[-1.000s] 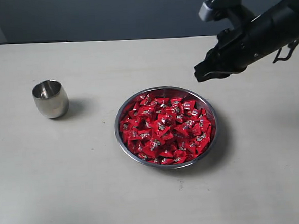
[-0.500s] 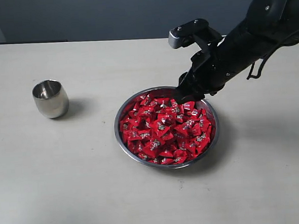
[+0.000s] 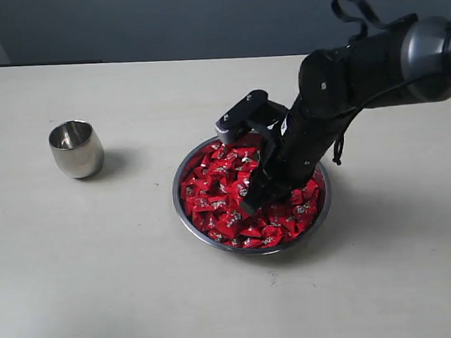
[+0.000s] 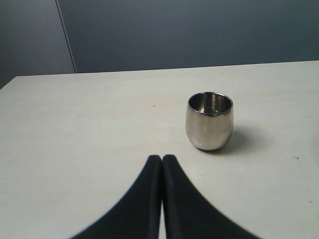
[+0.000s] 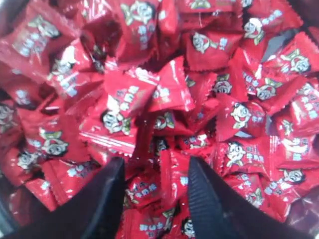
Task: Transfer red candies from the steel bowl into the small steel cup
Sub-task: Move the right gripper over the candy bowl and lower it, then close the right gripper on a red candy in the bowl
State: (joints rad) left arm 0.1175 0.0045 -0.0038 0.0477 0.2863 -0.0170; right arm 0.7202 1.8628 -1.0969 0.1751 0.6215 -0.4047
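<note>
Candies fill the bowl on the counter; the right pincer dips into them, and the cup stands well apart. Left wrist view: left pincer pressed together, cup upright ahead. Right wrist view: fingers spread apart among candies.

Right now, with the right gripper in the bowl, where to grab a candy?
Pinch the candy between the fingers of the open right gripper, across its puffed middle, coming straight down. The candies lie piled and overlapping in the bowl, so its rim and the neighbours probably block any side approach.
</note>
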